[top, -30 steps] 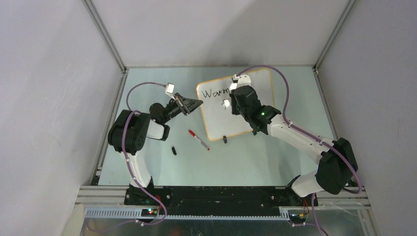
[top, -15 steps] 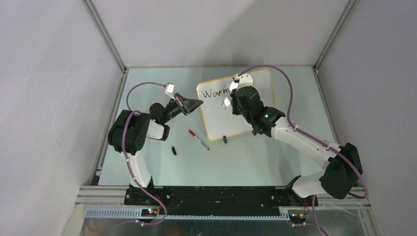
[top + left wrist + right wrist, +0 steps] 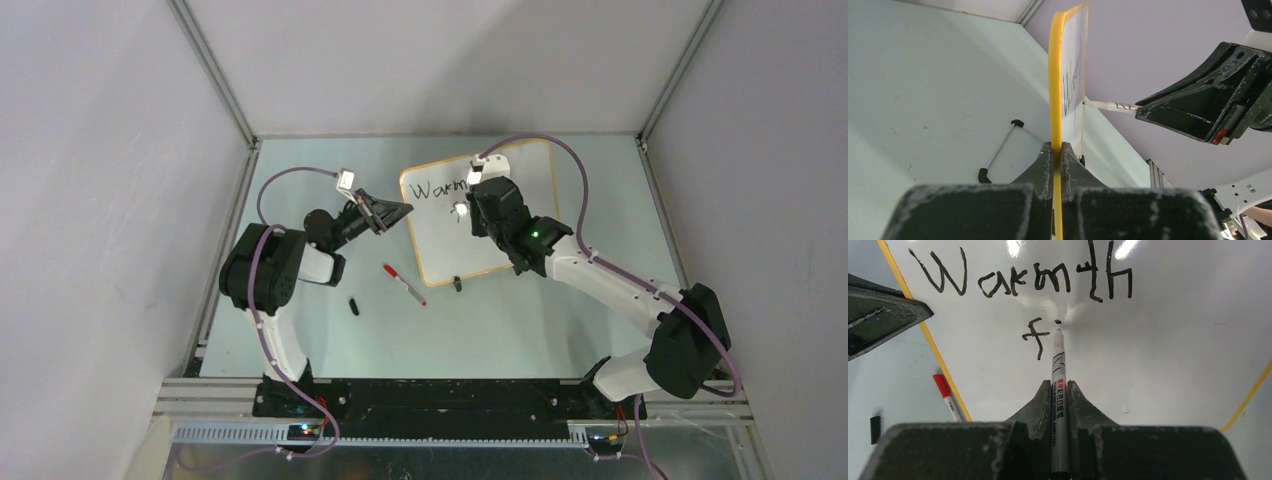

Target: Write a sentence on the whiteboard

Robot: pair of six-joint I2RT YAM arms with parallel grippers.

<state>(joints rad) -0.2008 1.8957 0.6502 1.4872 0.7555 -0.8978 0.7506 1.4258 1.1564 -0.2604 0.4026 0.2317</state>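
The whiteboard (image 3: 520,215) stands tilted on the table, white with a thin orange-yellow frame (image 3: 1055,75). My left gripper (image 3: 1057,146) is shut on its left edge, also seen from above as the left gripper (image 3: 398,213). My right gripper (image 3: 1060,385) is shut on a grey marker (image 3: 1059,405) whose tip touches the board just below a small black dot. The sentence (image 3: 1023,277) reads "Warmth" on the first line, with an "f" (image 3: 1035,337) and the dot beneath it. From above, the right gripper (image 3: 478,200) hides the end of the word.
A red-capped marker (image 3: 403,284) lies on the table left of the board's near corner, also seen as the red marker (image 3: 945,395). A small black cap (image 3: 354,305) lies near it. A black clip foot (image 3: 457,284) sits at the board's near edge.
The right arm's elbow swung out to the right and came back; the gripper with the marker shifted only slightly over the board. The left gripper has not moved.
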